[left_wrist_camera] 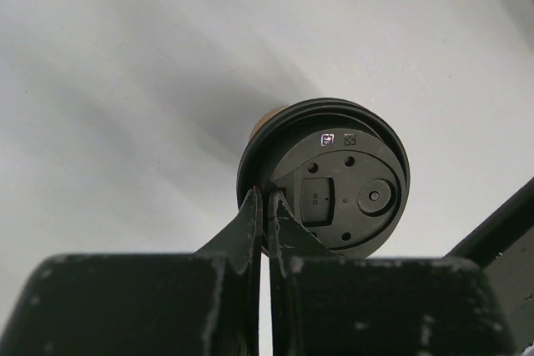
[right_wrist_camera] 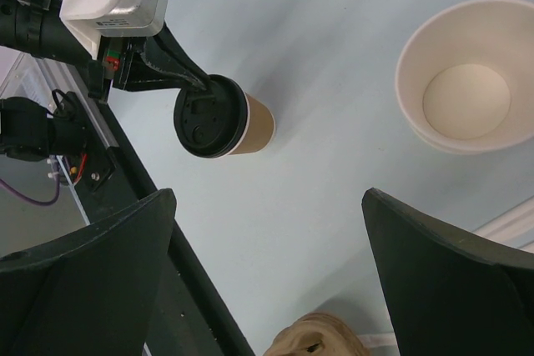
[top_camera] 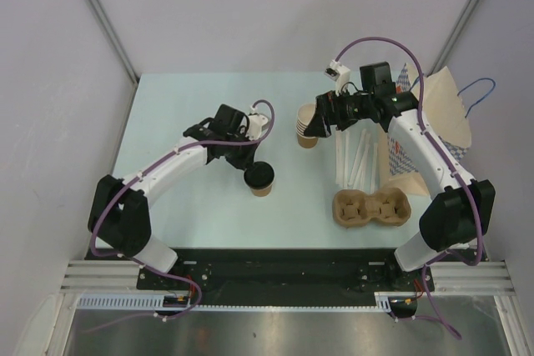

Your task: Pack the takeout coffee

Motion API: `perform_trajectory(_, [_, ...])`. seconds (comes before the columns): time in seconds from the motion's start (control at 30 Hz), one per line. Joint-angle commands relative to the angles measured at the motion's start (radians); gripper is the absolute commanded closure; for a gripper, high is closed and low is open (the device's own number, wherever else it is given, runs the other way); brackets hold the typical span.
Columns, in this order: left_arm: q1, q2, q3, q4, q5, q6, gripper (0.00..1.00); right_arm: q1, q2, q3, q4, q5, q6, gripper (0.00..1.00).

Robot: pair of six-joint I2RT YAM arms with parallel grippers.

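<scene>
While my left arm (top_camera: 167, 164) stretches rightward, the left claw (left_wrist_camera: 263, 199) sits closed against the coffee (left_wrist_camera: 334, 174) lid. Right claw (right_wrist_camera: 269, 202) gapes, pointing left.

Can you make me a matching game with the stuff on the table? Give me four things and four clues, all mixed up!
Things:
1. takeout coffee
2. cup stack
3. cup carrier
4. right gripper

Clues:
a. open wide
b. has a black lid on
c. has no lid on top
d. has two empty holes

Pairs: 1-b, 2-c, 3-d, 4-a
</scene>
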Motion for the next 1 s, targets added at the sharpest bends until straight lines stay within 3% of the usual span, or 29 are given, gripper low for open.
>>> perform_trajectory(0.0, [-0.007, -0.03, 0.056, -0.03, 0.013, -0.008, 1.0, -0.003, 0.001, 0.028, -0.006, -0.026, 0.001, 0.0])
perform_trajectory(0.5, [-0.013, 0.011, 0.047, -0.01, 0.003, -0.008, 0.99, -0.007, 0.0, 0.031, -0.018, -0.024, -0.005, 0.0])
perform_trajectory(0.97, [-0.013, 0.003, 0.05, -0.009, -0.008, -0.008, 0.89, -0.006, 0.01, 0.032, -0.014, -0.034, -0.002, 0.0])
